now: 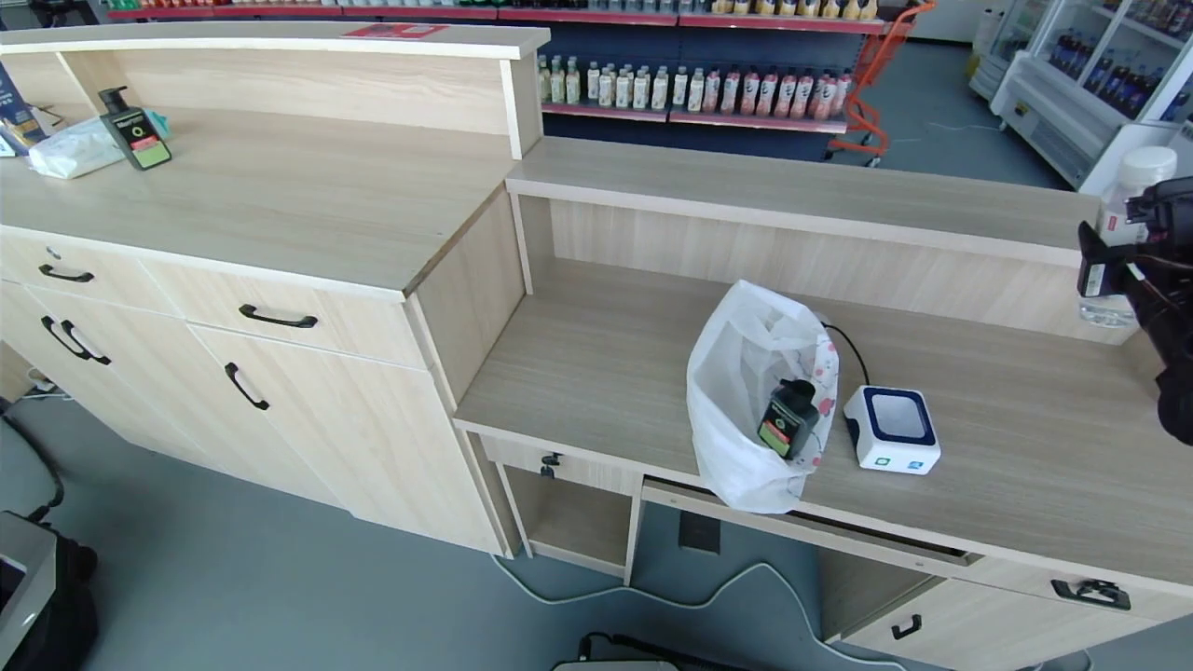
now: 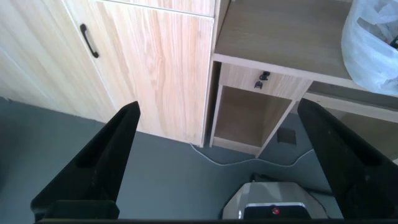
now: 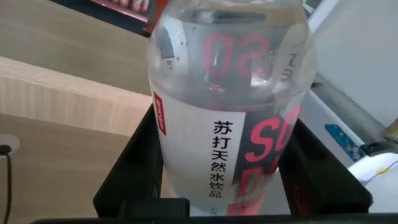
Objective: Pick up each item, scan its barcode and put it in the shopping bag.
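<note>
Pale wood checkout counters (image 1: 596,373) run across the shop, a lower desk on the robot's right and a taller cabinet block on its left. Nearest the robot, the left gripper (image 2: 219,109) is held high over the grey floor in front of the cabinet doors, its two dark fingers spread wide with nothing between them.

At the front edge of the lower desk stands a white plastic shopping bag (image 1: 736,391), its mouth open and its base slightly overhanging the edge. A dark bottle with a green and red label (image 1: 790,421) leans inside it. Just beside the bag, on the robot's right, sits a white barcode scanner (image 1: 892,429) with a dark blue frame round its window; a black cable runs from it behind the bag.

Farther to the right and well apart from the scanner, the right gripper (image 3: 227,149) is raised above the desk. Its black fingers are pressed against both sides of a clear soda water bottle (image 1: 1117,224), gripping the lower half; the bottle stands upright with its white cap on top.

On the taller counter to the left, a dark pump bottle (image 1: 135,130) stands beside a white packet (image 1: 70,149). Behind the counters, red shelves (image 1: 690,89) carry rows of drinks.
</note>
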